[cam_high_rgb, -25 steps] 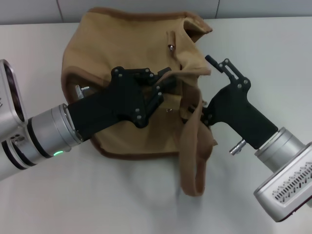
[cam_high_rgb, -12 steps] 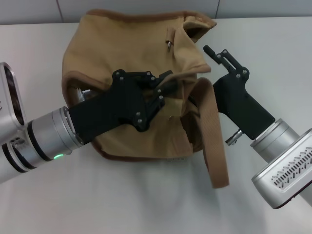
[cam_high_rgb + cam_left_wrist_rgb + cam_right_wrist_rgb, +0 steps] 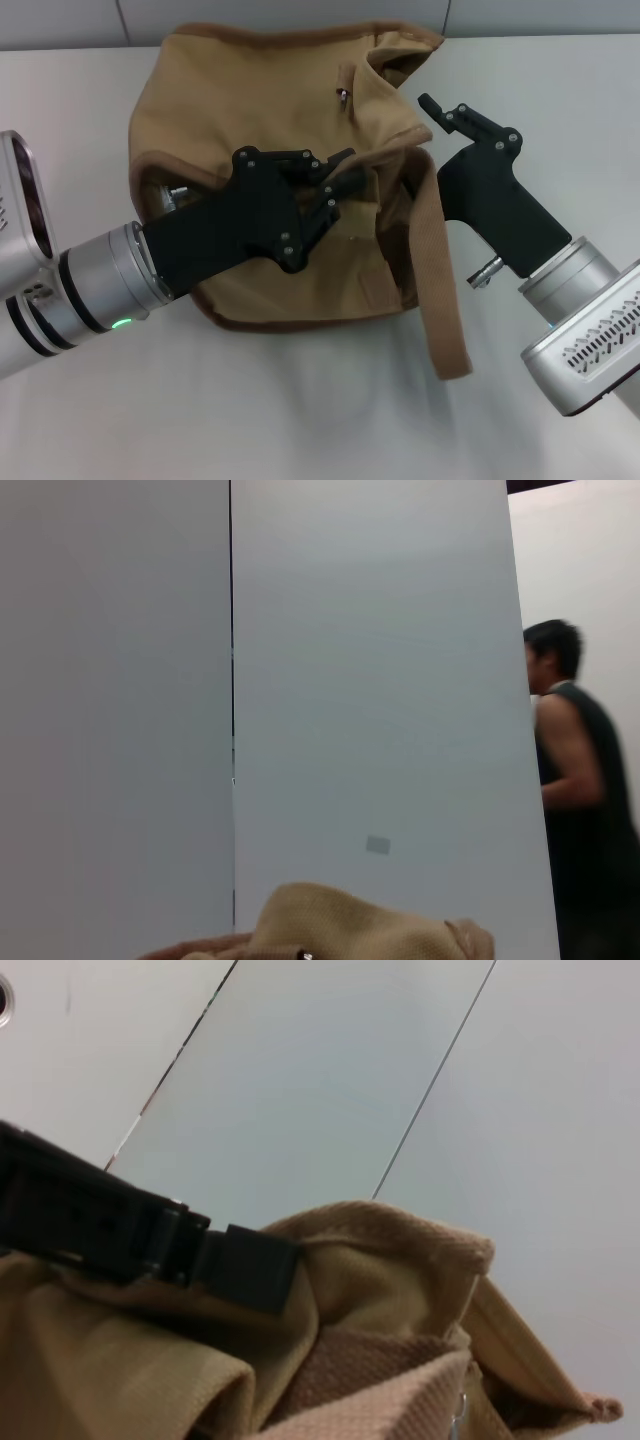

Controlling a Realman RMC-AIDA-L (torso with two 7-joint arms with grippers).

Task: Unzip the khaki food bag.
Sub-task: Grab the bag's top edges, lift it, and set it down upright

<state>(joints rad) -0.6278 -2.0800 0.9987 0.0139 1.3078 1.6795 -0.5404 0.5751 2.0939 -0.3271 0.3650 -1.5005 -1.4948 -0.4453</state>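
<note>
Since half a second ago, the boxy khaki canvas food bag point(image 3: 270, 120) on the white table point(image 3: 300, 400) has barely changed shape, its darker tan strap handle point(image 3: 440, 290) still draping toward the robot. Black left gripper point(image 3: 335, 190) is pinched on the bag's top fabric mid-bag (fingers closed on cloth). Black right gripper point(image 3: 425, 150) sits at the bag's right edge; its lower finger is partly hidden, but the gripper is about half open.

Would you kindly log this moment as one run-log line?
boxy khaki canvas food bag: on white table | left tool: at bag's top, pinching fabric | right tool: at bag's right edge | strap handle: draped onto table
</note>
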